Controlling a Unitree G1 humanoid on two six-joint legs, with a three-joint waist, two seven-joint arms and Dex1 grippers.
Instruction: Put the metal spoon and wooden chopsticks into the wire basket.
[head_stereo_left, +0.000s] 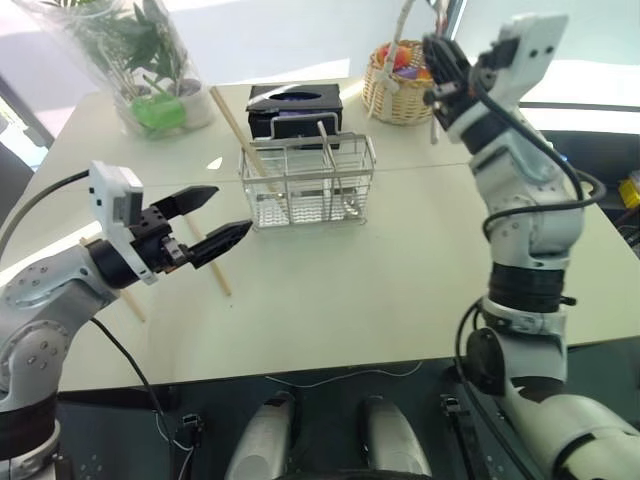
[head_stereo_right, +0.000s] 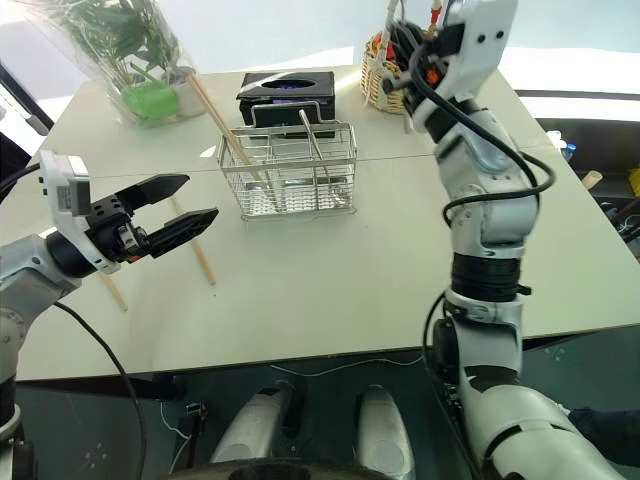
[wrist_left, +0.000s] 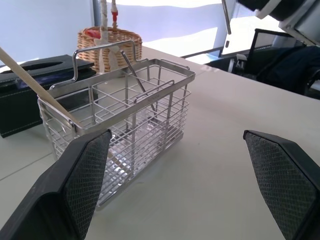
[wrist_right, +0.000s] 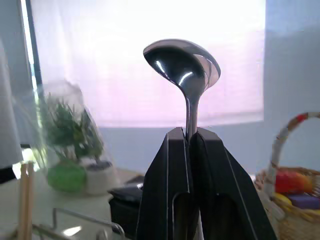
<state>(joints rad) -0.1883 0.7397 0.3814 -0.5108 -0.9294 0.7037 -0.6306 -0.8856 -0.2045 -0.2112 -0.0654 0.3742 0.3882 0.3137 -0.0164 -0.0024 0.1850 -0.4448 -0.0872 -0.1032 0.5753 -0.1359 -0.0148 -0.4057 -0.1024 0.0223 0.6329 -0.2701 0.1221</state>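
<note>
Gripping the spoon (wrist_right: 186, 75) by its handle, the right tool (wrist_right: 189, 137) was raised high above the far right part of the counter (head_stereo_left: 400, 290), in front of the wicker basket (head_stereo_left: 398, 95); its fingers were pressed together on the handle, and the bowl stood above the fingertips. The left tool (head_stereo_left: 215, 218) hung level over the left side of the counter with its fingers (wrist_left: 85, 175) spread wide and nothing between them, pointed toward the wire basket (head_stereo_left: 308, 180). That basket stood mid-counter, just in front of a black tissue box (head_stereo_left: 295, 105). Two chopsticks (head_stereo_left: 238, 135) leaned out of its left end, slanting up and back to the left. Another metal spoon stood in a middle compartment. Two more chopsticks (head_stereo_left: 214, 265) lay flat on the counter beneath the left tool. A wrapped plant (head_stereo_left: 140, 60) sat at the far left corner.
</note>
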